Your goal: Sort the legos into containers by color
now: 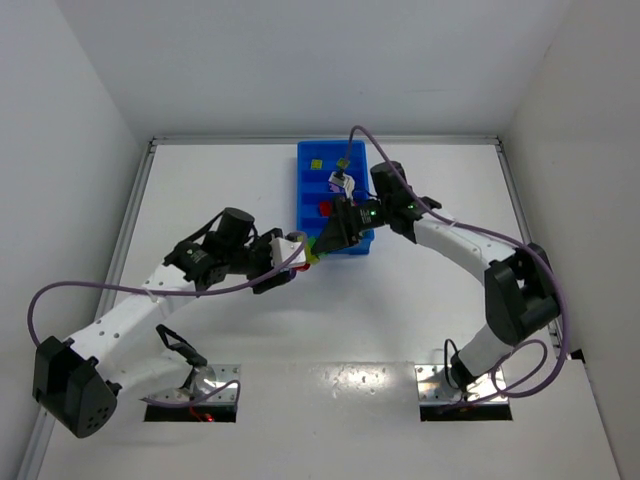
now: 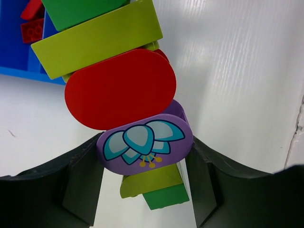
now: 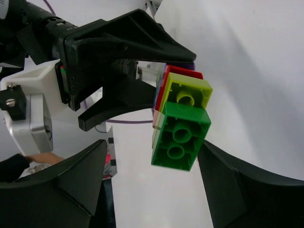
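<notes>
A multicoloured lego cluster [image 2: 121, 90] of green, yellow-green, red and purple bricks is held off the table. My left gripper [image 2: 145, 143] is shut on its purple flower-printed brick [image 2: 145, 145]. In the top view the left gripper [image 1: 298, 250] holds the cluster [image 1: 313, 250] just off the near left corner of the blue tray [image 1: 304, 190]. My right gripper [image 3: 152, 147] is open, its jaws either side of the cluster's green end brick [image 3: 180, 137], with a wide gap on the left. It shows in the top view [image 1: 332, 235] over the tray's near end. Red bricks [image 2: 31, 31] lie in a tray compartment.
Yellow-green bricks [image 1: 316, 164] sit in the tray's far compartment and a red one [image 1: 325, 208] nearer. White walls enclose the table on the left, back and right. A purple cable [image 1: 120, 288] loops along the left arm, another arcs over the tray [image 1: 352, 135].
</notes>
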You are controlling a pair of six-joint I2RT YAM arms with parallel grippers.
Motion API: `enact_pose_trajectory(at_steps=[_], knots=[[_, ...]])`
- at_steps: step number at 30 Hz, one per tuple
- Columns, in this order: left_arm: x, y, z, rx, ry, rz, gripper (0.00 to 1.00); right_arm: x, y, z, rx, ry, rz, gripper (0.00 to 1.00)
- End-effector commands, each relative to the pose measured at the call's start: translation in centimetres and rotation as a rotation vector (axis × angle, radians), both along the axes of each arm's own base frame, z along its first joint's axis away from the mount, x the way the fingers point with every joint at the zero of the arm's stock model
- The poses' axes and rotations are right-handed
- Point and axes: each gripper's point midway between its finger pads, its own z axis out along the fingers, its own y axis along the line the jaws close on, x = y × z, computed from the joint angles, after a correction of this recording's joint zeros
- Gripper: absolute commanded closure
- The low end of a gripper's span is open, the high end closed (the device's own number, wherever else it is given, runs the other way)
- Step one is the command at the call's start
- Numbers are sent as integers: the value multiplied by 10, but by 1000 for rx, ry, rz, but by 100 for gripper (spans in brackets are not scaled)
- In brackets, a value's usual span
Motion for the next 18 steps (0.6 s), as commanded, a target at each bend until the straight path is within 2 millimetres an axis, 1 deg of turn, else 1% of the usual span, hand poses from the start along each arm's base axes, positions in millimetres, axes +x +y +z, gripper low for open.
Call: enact_pose_trajectory(at_steps=[1, 4, 5, 6, 7, 8, 9, 10, 11, 12, 13, 14, 15, 16, 17, 18], knots=[[13, -14, 34, -71, -92, 13, 67, -4, 10, 13, 43, -42, 41, 24], [13, -16, 36, -71, -103, 9, 67, -2, 10, 12, 37, -45, 32, 24], [14, -17, 40, -76, -110, 9, 67, 0, 11, 12, 37, -43, 32, 24], [14, -20, 41, -86, -112, 6, 68, 0, 11, 12, 37, -43, 32, 26], [15, -19, 41, -81, -116, 13, 68, 3, 12, 11, 37, -43, 32, 30], [16, -20, 45, -86, -123, 13, 68, 5, 14, 13, 47, -50, 41, 39], [16, -20, 45, -86, -123, 13, 68, 5, 14, 13, 47, -50, 41, 44], [16, -20, 45, -86, -123, 13, 68, 8, 16, 13, 51, -58, 41, 51], [16, -20, 45, -86, -123, 13, 68, 6, 16, 14, 55, -47, 46, 59], [17, -19, 45, -82, -127, 20, 68, 8, 17, 15, 60, -58, 46, 76], [15, -18, 39, -74, -115, 20, 68, 8, 17, 16, 60, -58, 46, 85], [15, -16, 34, -62, -110, 28, 68, 12, 14, 15, 54, -52, 25, 92], [15, -16, 34, -62, -110, 28, 68, 14, 14, 14, 50, -54, 17, 98], [14, -14, 26, -54, -99, 28, 68, 17, 11, 18, 54, -64, 5, 100], [11, -13, 25, -59, -93, 34, 68, 15, 10, 15, 49, -47, 2, 100], [10, -13, 21, -54, -85, 34, 68, 16, 6, 17, 51, -51, -7, 100]])
